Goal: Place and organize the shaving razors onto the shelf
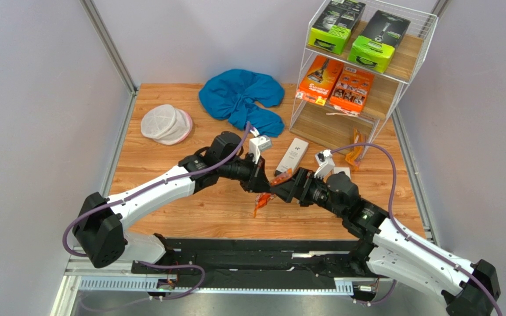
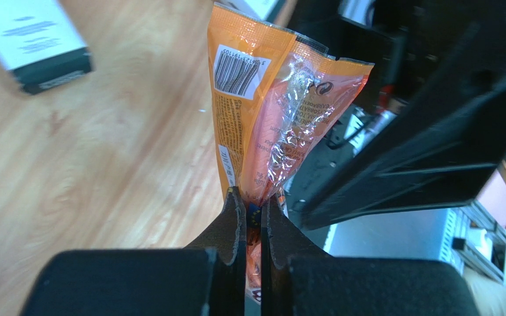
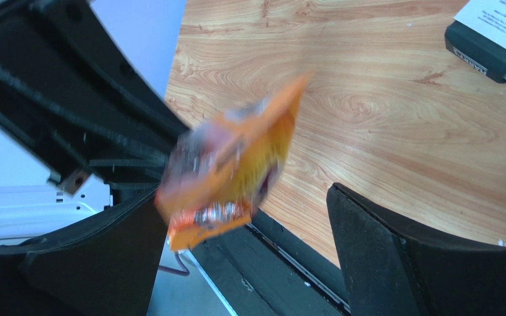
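The shelf [image 1: 404,62] stands at the far right of the table. Its top tier holds two green boxes [image 1: 335,25], its middle tier two orange cartons [image 1: 319,79]. Bottom tier contents cannot be told. A white box [image 1: 294,155] lies flat on the table in front of the shelf.

The bag [image 2: 269,112] of disposables hangs above the table between the two arms, well short of the shelf. Judged light, limp and slick-filmed, it is likely to swing and crumple. It is best pinched at a sealed end or across the razors inside.

The left gripper [image 2: 253,201] is clamped narrow on the middle of the bag. The right gripper [image 3: 246,217] stands wide, a finger on either side of the bag, with no grip made.
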{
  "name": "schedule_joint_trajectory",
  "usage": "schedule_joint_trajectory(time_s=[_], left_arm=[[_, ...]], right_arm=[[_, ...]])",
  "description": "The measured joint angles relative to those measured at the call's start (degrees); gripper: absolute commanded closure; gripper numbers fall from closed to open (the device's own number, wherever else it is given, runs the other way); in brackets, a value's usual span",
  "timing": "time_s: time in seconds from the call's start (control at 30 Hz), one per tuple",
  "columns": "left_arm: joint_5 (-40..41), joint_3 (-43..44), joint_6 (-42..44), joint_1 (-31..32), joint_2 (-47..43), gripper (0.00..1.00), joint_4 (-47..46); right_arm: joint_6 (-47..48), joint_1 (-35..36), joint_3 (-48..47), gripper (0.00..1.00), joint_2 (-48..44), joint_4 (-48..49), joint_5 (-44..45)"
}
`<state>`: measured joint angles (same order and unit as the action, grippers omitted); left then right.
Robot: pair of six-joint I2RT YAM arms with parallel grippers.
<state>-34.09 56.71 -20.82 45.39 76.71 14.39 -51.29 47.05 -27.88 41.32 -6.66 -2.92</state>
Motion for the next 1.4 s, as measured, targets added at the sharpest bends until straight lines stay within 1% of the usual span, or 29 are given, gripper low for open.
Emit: schedule_joint_trajectory(time_s=[0.03,0.13,0.17,0.2,0.23,0.27,0.37,0.47,0.5,0.53,0.57,0.67,0.73,0.8,0.83,0.87,0.93,0.97,1.1,1.27,1.4], left_arm=[[-0.4,0.0,-0.5,1.0,0.0,1.00,-0.4],[-0.4,0.0,-1.1,3.0,0.2,1.00,-0.8],[-0.4,0.0,-1.4,3.2,0.3,1.00,-1.2],[-0.2,-0.2,-1.7,3.4,0.4,1.00,-2.0],[0.0,-0.7,-2.1,3.5,0.5,1.00,-2.9],[0.4,-1.2,-2.5,3.6,0.5,1.00,-3.9],[1.2,-2.8,-3.7,3.6,0.3,1.00,-6.0],[2.8,-3.3,-3.9,3.7,-0.2,0.94,-6.8],[2.9,-3.3,-3.9,3.9,-0.2,0.84,-6.8],[3.2,-3.3,-3.9,4.1,-0.4,0.76,-6.8],[3.7,-3.3,-3.8,4.3,-0.8,0.63,-6.8],[5.6,-3.5,-3.5,5.2,-3.2,0.50,-5.0],[7.2,-4.2,-3.5,5.5,-5.8,0.46,-3.3],[8.1,-5.5,-3.8,5.6,-8.2,0.38,-2.5],[8.3,-6.2,-4.0,5.6,-9.2,0.32,-2.0],[8.6,-6.9,-4.3,5.6,-10.1,0.10,-1.8],[8.7,-8.1,-4.6,5.7,-11.1,0.09,-1.8],[8.6,-8.8,-5.6,5.8,-11.6,0.06,-1.9],[9.6,-10.7,-6.8,6.8,-13.0,0.05,-1.7],[15.5,-10.0,-6.9,10.4,-13.6,0.05,-0.2],[21.9,-8.4,-6.8,13.1,-11.7,0.07,1.1]], right_arm=[[-0.2,0.0,0.2,0.10,0.6,0.9,-0.1],[-0.3,-0.1,0.4,0.16,0.9,2.4,-1.0],[-0.3,-0.2,0.4,0.28,0.8,2.8,-1.1],[-0.3,-0.6,0.4,0.48,0.9,2.9,-1.4],[-0.4,-1.0,0.4,0.65,0.9,3.1,-2.0],[-0.4,-1.3,0.4,0.76,0.9,3.5,-3.0],[-0.6,-2.5,0.7,0.87,0.3,3.4,-6.0],[-1.8,-4.7,1.3,0.94,-0.4,2.6,-6.8],[-2.0,-4.9,1.4,0.96,-0.7,2.6,-7.1],[-2.1,-5.0,1.5,0.97,-1.1,2.5,-7.2],[-2.3,-5.2,1.6,0.98,-1.6,2.4,-7.4],[-2.8,-5.8,1.6,1.00,-3.1,2.2,-7.2],[-3.0,-6.9,1.6,1.00,-4.0,1.9,-6.0],[-3.1,-7.4,1.6,1.00,-4.7,1.4,-4.9],[-3.1,-7.6,1.6,1.00,-4.9,1.2,-4.2],[-3.2,-7.8,1.6,1.00,-5.1,0.9,-3.5],[-3.3,-7.9,1.6,1.00,-5.2,0.5,-2.7],[-3.4,-8.0,1.6,1.00,-5.2,0.1,-2.3],[-3.5,-8.0,1.5,1.00,-5.1,-0.8,-1.4],[-4.0,-8.0,1.0,1.00,-4.9,-1.0,-1.2],[-4.5,-8.1,0.6,1.00,-4.9,-1.2,-1.2]])
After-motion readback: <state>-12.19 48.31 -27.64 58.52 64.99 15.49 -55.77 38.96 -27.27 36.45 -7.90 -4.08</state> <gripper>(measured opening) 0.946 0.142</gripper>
